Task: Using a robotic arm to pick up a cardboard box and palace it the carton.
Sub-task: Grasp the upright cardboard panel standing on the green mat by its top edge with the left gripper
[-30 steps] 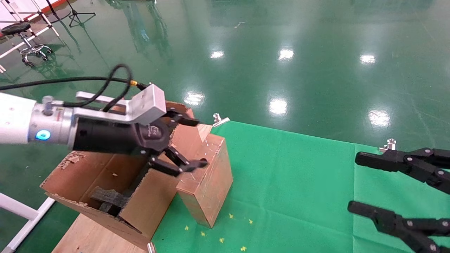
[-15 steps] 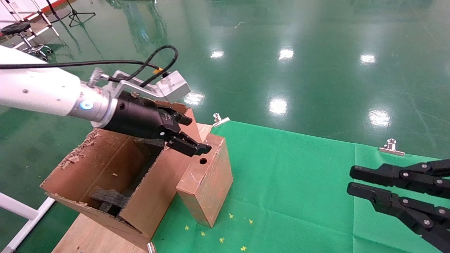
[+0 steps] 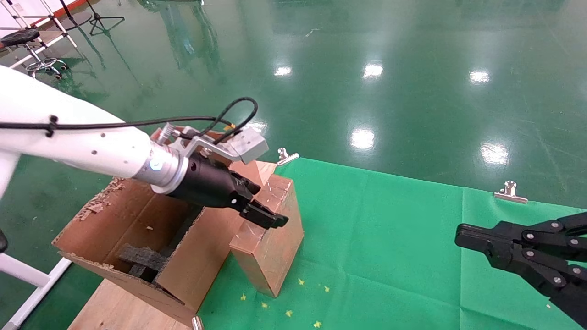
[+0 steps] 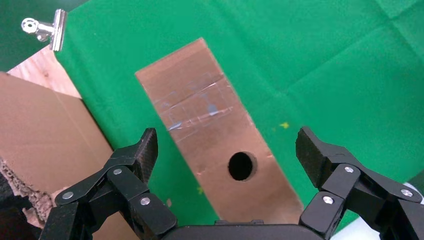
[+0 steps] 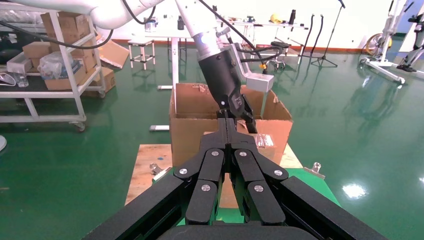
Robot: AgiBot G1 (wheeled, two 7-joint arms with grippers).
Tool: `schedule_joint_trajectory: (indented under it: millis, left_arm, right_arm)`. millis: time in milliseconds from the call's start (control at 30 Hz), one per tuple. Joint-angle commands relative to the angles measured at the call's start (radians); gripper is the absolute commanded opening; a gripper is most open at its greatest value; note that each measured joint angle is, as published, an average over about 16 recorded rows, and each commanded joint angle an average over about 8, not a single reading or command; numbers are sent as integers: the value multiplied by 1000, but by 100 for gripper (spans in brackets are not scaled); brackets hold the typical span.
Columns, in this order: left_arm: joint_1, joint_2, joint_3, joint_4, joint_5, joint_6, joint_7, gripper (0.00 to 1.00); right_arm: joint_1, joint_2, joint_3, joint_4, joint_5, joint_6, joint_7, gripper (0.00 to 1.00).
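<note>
1. Cardboard box (image 3: 270, 238) not yet picked: standing on green cloth (image 3: 390, 238), upright, clear of outer wall of carton (image 3: 137, 229), round hole (image 4: 241, 166) in top face.
2. Left gripper (image 3: 268, 219) of robotic arm (image 3: 91, 142) hovering just above box top. In wrist view fingers (image 4: 140, 155) spread wide, one each side of box, apparently not touching it. Nothing held.
3. Right gripper (image 3: 463, 234) parked at right over cloth, well apart from box; fingers pressed together per own wrist cam, empty.
4. Carton beside cloth edge, flaps up and ragged, black foam (image 3: 142, 259) inside; no box in it.
5. Progress est.: early, approach stage only. Done: arm lined up over box.
6. Left to do: lower, close on box sides, lift, carry over carton, let go inside.
7. Risk, by judgement: box close to carton, so grip may slip or push it against carton wall.
</note>
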Motion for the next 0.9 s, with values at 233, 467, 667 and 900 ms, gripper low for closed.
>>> schedule_joint_trajectory:
  millis: [233, 467, 667, 900]
  left_arm:
    - [31, 7, 13, 0, 18, -32, 1, 100]
    - [40, 9, 16, -1, 22, -40, 4, 81]
    - [39, 8, 15, 0, 21, -40, 4, 7]
    - [37, 8, 14, 0, 20, -38, 4, 0]
  right_arm:
    - [0, 0, 0, 0, 0, 0, 0, 10]
    - [0, 0, 0, 0, 0, 0, 0, 95]
    - [0, 0, 0, 0, 0, 1, 0, 100]
    - [0, 0, 0, 0, 1, 1, 0, 100]
